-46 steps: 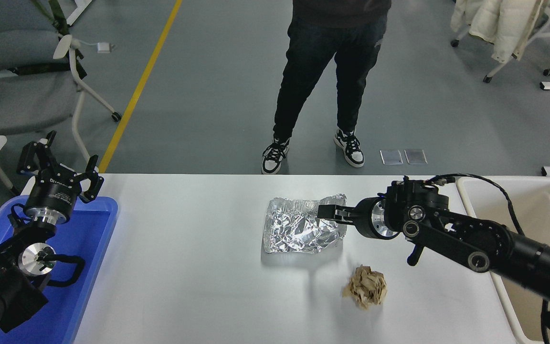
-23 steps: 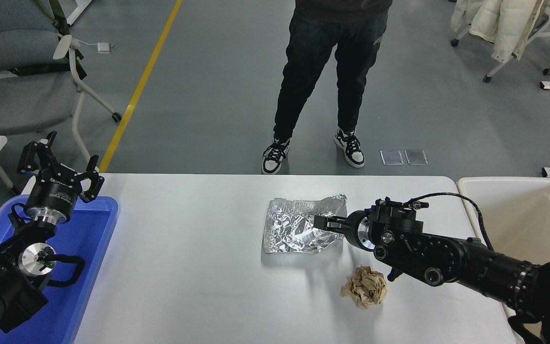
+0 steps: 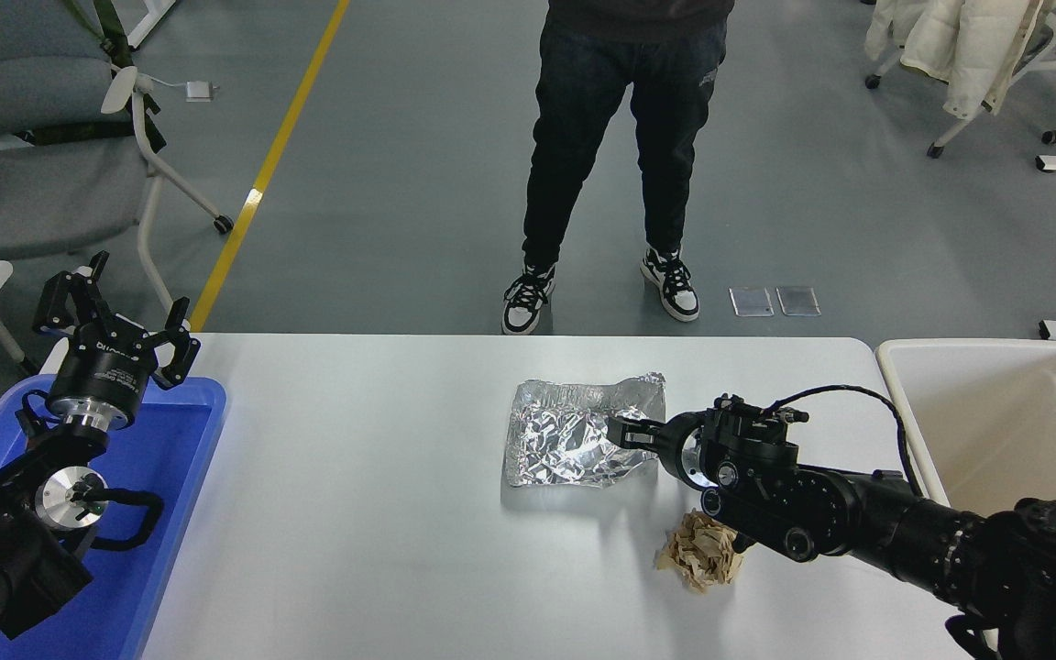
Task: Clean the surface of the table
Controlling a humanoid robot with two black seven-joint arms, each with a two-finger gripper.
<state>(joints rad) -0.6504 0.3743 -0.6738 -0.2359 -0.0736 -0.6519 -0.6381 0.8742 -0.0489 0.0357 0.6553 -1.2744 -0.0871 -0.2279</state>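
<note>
Grey flooring with a yellow line (image 3: 267,170) ran behind the white table surface (image 3: 354,513), which filled the lower part of the head view from the left tray to the right bin. On it, right of centre, lay a crumpled sheet of aluminium foil (image 3: 574,445), and just in front of that, toward the camera, a wad of brown paper (image 3: 698,559). The right gripper (image 3: 624,433) reached in from the lower right, low over the foil's right edge, its arm passing over part of the paper wad. Its fingers lay close together at the foil's edge, but whether they pinched the sheet could not be told. The left gripper (image 3: 115,325) stood parked at the lower left above a blue tray (image 3: 189,477), its fingers spread and holding nothing. A beige bin (image 3: 995,412) sat against the table's right end. At the far side a person (image 3: 615,165) in dark trousers and black-and-white shoes stood on the floor, apart from the table. Grey chairs (image 3: 33,156) stood at the upper left.
</note>
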